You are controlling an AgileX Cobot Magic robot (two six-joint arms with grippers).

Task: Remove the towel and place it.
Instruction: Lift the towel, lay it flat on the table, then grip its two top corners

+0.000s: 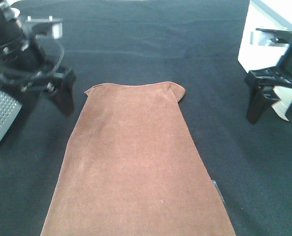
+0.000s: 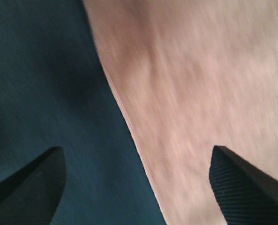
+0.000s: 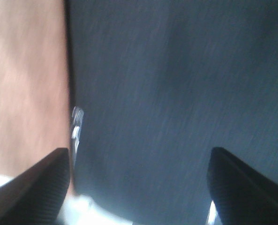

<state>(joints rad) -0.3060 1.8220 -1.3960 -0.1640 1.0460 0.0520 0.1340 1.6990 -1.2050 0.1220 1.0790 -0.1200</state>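
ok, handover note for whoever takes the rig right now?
Left tool: open, empty, over the left edge of the towel, near its far corner.
Right tool: open, empty, above the black table cover, right of the towel.
Towel: spread flat on the cover, far right corner slightly folded.
Done: unclear; nothing held.
To do: if this isn't its place, grasp the far corners and move it.

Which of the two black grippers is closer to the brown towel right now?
The left gripper: it hangs right beside a far corner of the rust-brown microfibre towel, open over its hem. The right gripper stands clearly farther off.
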